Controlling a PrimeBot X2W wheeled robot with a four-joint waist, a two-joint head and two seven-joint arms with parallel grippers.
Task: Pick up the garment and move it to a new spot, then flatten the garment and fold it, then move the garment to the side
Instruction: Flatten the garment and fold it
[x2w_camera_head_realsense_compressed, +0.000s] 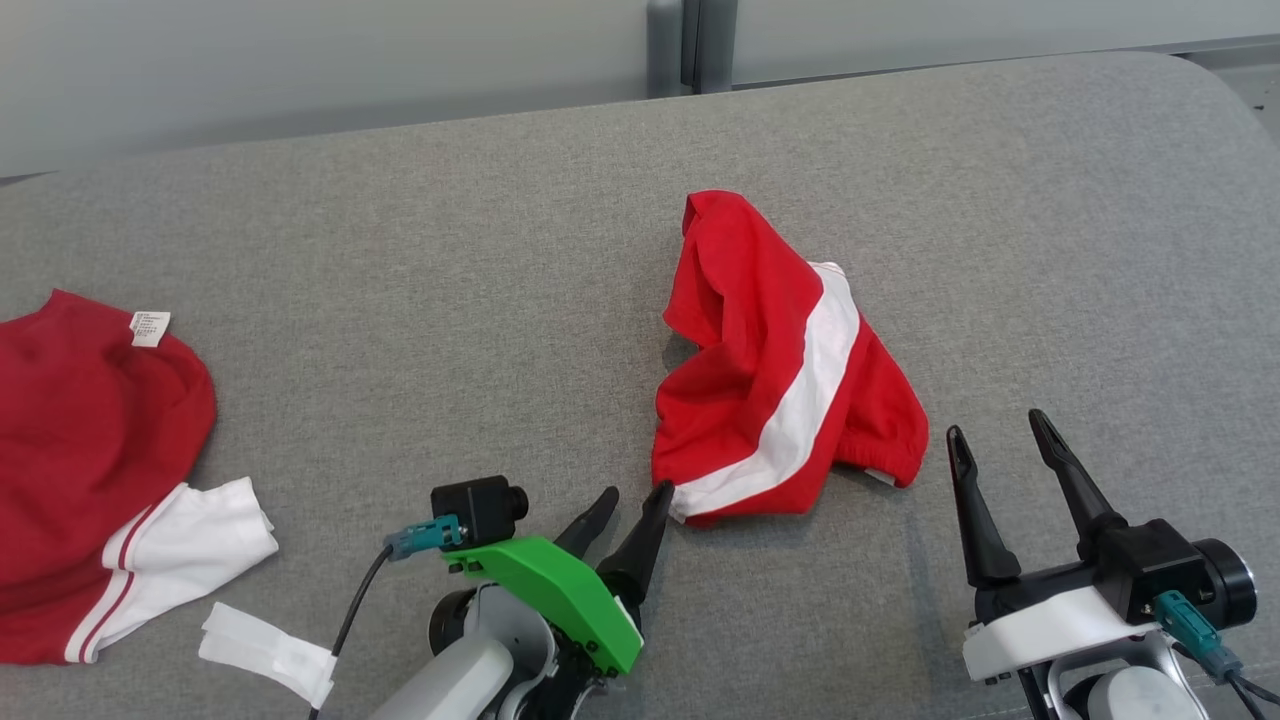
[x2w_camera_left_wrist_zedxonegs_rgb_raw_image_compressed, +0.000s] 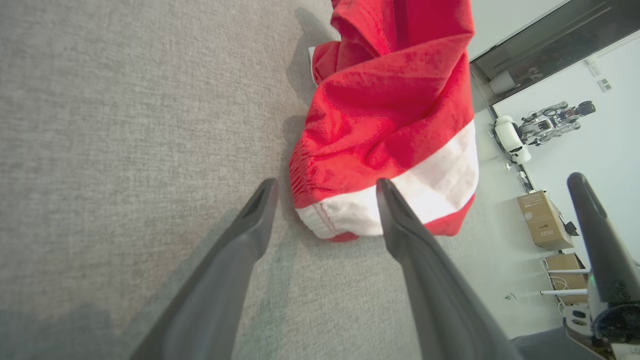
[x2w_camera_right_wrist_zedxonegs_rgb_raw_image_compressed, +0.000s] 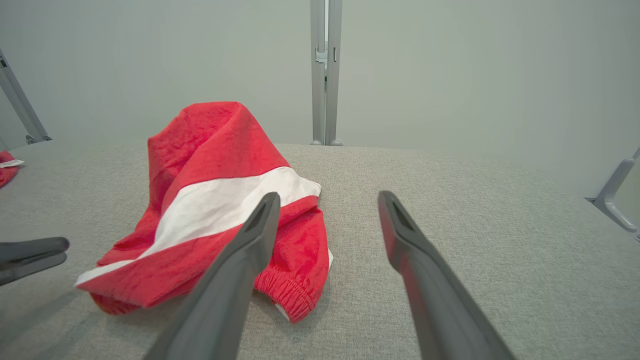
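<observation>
The garment (x2w_camera_head_realsense_compressed: 775, 370) is a bright red piece with a broad white stripe, lying crumpled in a heap on the grey table (x2w_camera_head_realsense_compressed: 500, 250) right of centre. My left gripper (x2w_camera_head_realsense_compressed: 634, 494) is open, its fingertips right at the garment's near left corner. Along the left wrist view, that white-striped hem (x2w_camera_left_wrist_zedxonegs_rgb_raw_image_compressed: 345, 215) lies between and just beyond the two spread fingers (x2w_camera_left_wrist_zedxonegs_rgb_raw_image_compressed: 250, 220). My right gripper (x2w_camera_head_realsense_compressed: 1000, 425) is open near the table's front right, a short way right of the garment's elastic edge (x2w_camera_right_wrist_zedxonegs_rgb_raw_image_compressed: 290, 295). Nothing sits between its fingers (x2w_camera_right_wrist_zedxonegs_rgb_raw_image_compressed: 405, 235).
A second dark red and white garment (x2w_camera_head_realsense_compressed: 90, 450) lies at the table's left edge, with a white label strip (x2w_camera_head_realsense_compressed: 265, 650) near it. A wall and a metal post (x2w_camera_head_realsense_compressed: 690, 45) stand behind the table. Boxes (x2w_camera_left_wrist_zedxonegs_rgb_raw_image_compressed: 545, 220) sit on the floor off the table's side.
</observation>
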